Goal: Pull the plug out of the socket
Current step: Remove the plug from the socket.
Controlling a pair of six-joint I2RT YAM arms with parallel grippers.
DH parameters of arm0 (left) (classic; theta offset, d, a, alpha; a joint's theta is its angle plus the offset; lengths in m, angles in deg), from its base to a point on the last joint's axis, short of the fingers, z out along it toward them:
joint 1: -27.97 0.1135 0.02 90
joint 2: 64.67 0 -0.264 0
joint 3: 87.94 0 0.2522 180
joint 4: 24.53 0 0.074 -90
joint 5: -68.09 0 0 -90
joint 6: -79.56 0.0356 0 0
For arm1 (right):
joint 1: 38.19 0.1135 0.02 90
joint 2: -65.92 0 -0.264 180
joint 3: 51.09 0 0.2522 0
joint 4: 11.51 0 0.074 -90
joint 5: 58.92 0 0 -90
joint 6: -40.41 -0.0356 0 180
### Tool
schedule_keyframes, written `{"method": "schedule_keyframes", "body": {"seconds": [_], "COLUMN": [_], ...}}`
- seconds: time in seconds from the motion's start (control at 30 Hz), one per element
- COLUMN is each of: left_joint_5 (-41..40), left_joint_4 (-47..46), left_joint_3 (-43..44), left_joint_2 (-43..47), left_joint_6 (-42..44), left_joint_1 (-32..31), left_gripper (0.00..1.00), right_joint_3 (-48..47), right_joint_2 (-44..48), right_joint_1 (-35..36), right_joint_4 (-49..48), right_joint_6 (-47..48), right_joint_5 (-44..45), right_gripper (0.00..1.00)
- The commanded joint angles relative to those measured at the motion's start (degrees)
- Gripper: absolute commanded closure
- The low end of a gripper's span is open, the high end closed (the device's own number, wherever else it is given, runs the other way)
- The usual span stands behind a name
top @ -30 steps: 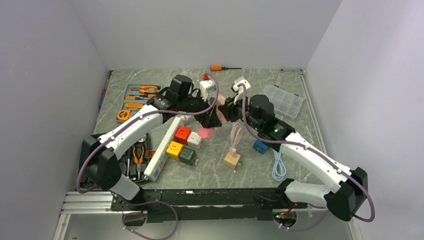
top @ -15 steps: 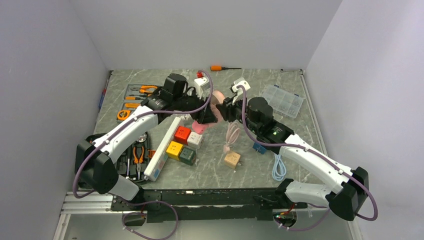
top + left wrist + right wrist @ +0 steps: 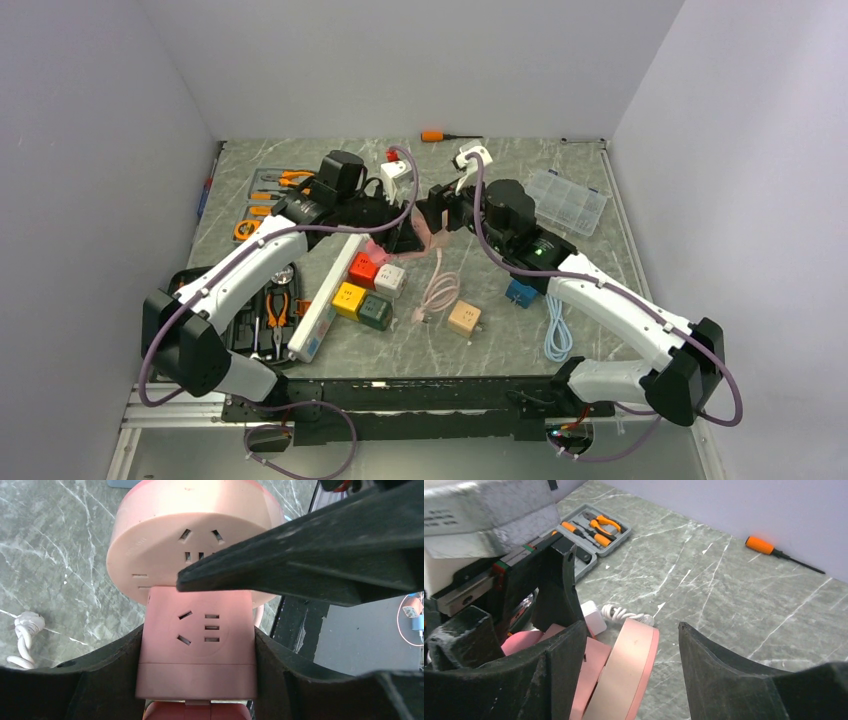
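Note:
The socket (image 3: 325,300), a long white strip, lies on the table at the left; its far end is hidden under my left arm. No plug shows in its visible outlets. My left gripper (image 3: 395,240) (image 3: 197,647) is shut on a pink cube adapter (image 3: 197,630). The cube presses against the face of a round pink disc (image 3: 165,540) (image 3: 629,665). My right gripper (image 3: 432,215) (image 3: 630,627) stands open around the disc's rim, with its right finger clear of the disc. A pink cable (image 3: 437,285) hangs from the disc down to the table.
Coloured cube adapters (image 3: 365,285) sit beside the strip. A beige cube (image 3: 463,318), a blue cube (image 3: 520,293) and a light-blue cable (image 3: 557,335) lie to the right. Tool cases (image 3: 270,190) are at the left, a clear box (image 3: 568,198) at the far right, an orange screwdriver (image 3: 435,135) at the back.
My left gripper has closed on the pink cube. The right gripper's jaws have opened off the disc. Both grippers shifted left a little, and the right one rose slightly.

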Motion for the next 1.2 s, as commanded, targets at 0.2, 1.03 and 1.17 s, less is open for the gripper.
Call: {"method": "schedule_keyframes", "body": {"seconds": [0.2, 1.03, 1.17], "left_joint_5": [-1.8, -11.6, -10.3], "left_joint_4": [-2.8, -1.7, -1.6], "left_joint_3": [1.9, 1.5, 1.5], "left_joint_2": [5.1, 8.1, 8.5], "left_joint_6": [4.2, 7.6, 6.4], "left_joint_1": [-0.2, -0.2, -0.2], "left_gripper": [1.0, 1.0, 1.0], "right_joint_3": [-0.6, 2.1, 3.5], "right_joint_2": [-1.3, -5.2, -5.4], "right_joint_1": [-0.1, 0.1, 0.2], "right_joint_4": [0.2, -4.3, -8.8], "right_joint_6": [-6.6, -17.9, -18.9], "right_joint_5": [-1.6, -7.5, -8.9], "right_gripper": [0.33, 0.71, 0.93]}}
